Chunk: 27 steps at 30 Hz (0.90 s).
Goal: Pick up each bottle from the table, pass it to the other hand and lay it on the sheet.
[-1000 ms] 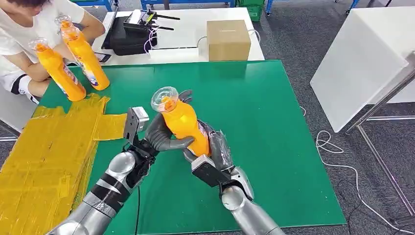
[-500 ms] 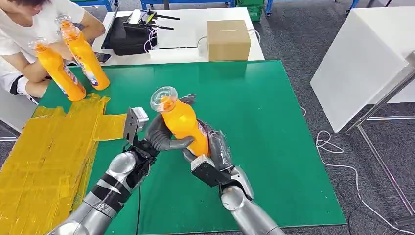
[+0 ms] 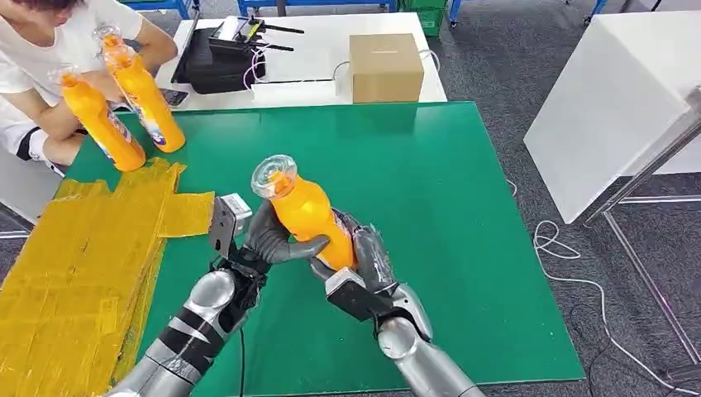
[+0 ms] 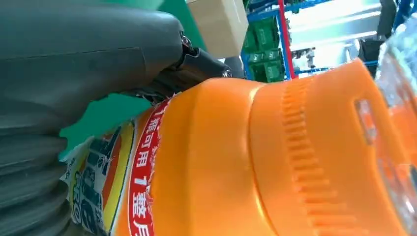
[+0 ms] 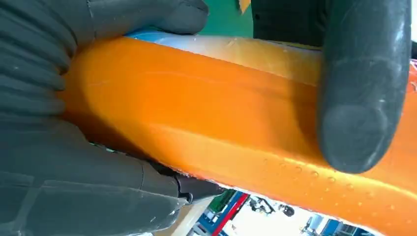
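Bottle (image 3: 304,212) gripped between left hand (image 3: 269,237) and right hand (image 3: 364,256).

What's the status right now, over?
Both hands, left and right, grip the bottle mid-handover above the table. Yellow sheet lies to the left. Nothing in the way.

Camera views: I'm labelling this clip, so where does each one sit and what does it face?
Head view: high on the body, looking down at the green table; both arms, left hand and right hand on the orange bottle.
Left wrist view: behind the left hand, facing the bottle's shoulder.
Right wrist view: behind the right hand, facing its side.
All share the bottle.
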### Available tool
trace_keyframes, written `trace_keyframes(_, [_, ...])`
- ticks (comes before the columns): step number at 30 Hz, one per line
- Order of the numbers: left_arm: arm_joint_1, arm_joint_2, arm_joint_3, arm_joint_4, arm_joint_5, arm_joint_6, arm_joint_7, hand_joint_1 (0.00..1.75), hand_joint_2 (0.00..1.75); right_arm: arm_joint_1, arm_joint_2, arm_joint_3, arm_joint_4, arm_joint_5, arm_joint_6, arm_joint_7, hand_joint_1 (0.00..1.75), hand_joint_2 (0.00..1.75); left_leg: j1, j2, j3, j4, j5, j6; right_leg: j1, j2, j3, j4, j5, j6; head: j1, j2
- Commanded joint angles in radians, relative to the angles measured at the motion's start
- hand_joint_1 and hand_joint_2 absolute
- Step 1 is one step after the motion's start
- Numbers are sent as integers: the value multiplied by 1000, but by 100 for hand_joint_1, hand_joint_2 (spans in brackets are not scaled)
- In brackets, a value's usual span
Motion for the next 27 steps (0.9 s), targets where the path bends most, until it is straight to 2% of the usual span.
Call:
trace_keyframes(1, [-30, -6, 100, 15, -20, 110, 12, 175, 175, 58, -57, -7, -81, 14, 5, -51, 175, 175, 2, -1, 2, 0, -1, -1, 2, -1, 3, -2, 0, 1, 0, 0])
trace_keyframes(3, [-24, -6, 105, 3, -41, 155, 3, 175, 175, 74, -59, -32, -107, 11, -3, -59, 175, 175, 1, -2, 2, 0, -1, -1, 1, -2, 3, -1, 0, 1, 0, 0])
trace_keyframes(4, [-20, 0, 97, -10, -94, 207, -14, 175, 175, 88, -61, -50, -126, 14, -16, -67, 127, 175, 1, -2, 1, 0, 0, -1, 1, -2, 1, -1, 0, 0, 0, 0])
trace_keyframes(5, [-19, 7, 92, -24, -163, 272, -37, 175, 175, 99, -58, -67, -141, 12, -32, -73, 0, 175, 2, -2, 1, 0, -1, -1, 2, -2, 2, -1, 0, 1, 0, 0])
trace_keyframes(6, [-16, 12, 86, -41, -292, 391, -65, 175, 175, 113, -58, -84, -162, 11, -46, -73, 0, 175, 1, -2, 1, 0, 0, -1, 1, -2, 1, -1, 0, 0, 0, 0])
trace_keyframes(8, [-5, 31, 85, -75, -526, 566, -46, 175, 175, 140, -67, -119, -217, -24, -19, -58, 0, 175, 2, -2, 2, 0, -1, -1, 2, -2, 2, -1, -1, 0, 0, 0])
trace_keyframes(9, [0, 34, 90, -82, -623, 622, -27, 175, 175, 148, -72, -134, -239, -33, -10, -58, 0, 175, 1, -2, 1, 0, -1, -1, 1, -2, 1, -1, -1, 0, 0, 0])
trace_keyframes(10, [15, 51, 119, -91, -890, 735, 50, 175, 175, 166, -81, -169, -293, -73, 23, -47, 0, 175, 2, -2, 2, 0, -1, -1, 2, -2, 3, -1, -1, 0, 0, 0])
trace_keyframes(13, [77, -6, 325, -170, -1454, 735, 135, 175, 175, 185, -96, -225, -383, -114, 61, -48, 0, 175, 1, 2, 2, -1, -1, -1, 2, 3, 1, 0, 0, 0, -1, 0])
trace_keyframes(15, [77, -6, 325, -170, -1454, 735, 135, 175, 175, 185, -96, -225, -383, -114, 61, -48, 0, 175, 1, -1, 0, 1, -1, -1, 1, 0, -1, 0, -1, 1, -1, 0])
trace_keyframes(17, [83, -7, 361, -170, -1588, 735, 171, 175, 175, 192, -101, -237, -417, -116, 67, -47, 0, 175, 1, -5, 1, 0, -1, 0, 3, -4, 2, -1, -1, 1, 0, 0])
trace_keyframes(19, [51, 38, 334, -75, -1607, 735, 242, 175, 175, 210, -114, -250, -464, -136, 86, -48, 0, 175, 1, 0, 0, 0, -1, 0, 2, 1, 0, -1, 0, 1, 0, 0])
trace_keyframes(20, [39, 60, 332, -43, -1683, 735, 311, 175, 175, 218, -118, -257, -481, -146, 91, -49, 0, 175, 1, 0, 1, 0, -1, 0, 2, 0, 1, -1, -1, 1, 0, 0])
trace_keyframes(24, [7, 154, 318, 34, -1744, 719, 419, 175, 175, 248, -131, -287, -554, -179, 120, -49, 0, 175, 1, -1, 3, -2, 0, -1, 1, -1, 2, -1, -1, 0, 0, 0])
trace_keyframes(26, [-26, 231, 297, 94, -1759, 677, 492, 175, 175, 257, -134, -304, -582, -179, 115, -51, 0, 175, 1, 0, 2, -1, 0, -1, 1, 1, 1, -1, -1, 0, 0, 0])
trace_keyframes(27, [-59, 304, 230, 144, -1759, 647, 579, 175, 175, 256, -135, -314, -587, -181, 113, -52, 0, 175, 1, 1, 1, -1, 0, -1, 2, 1, 0, -1, 0, 0, 0, 0])
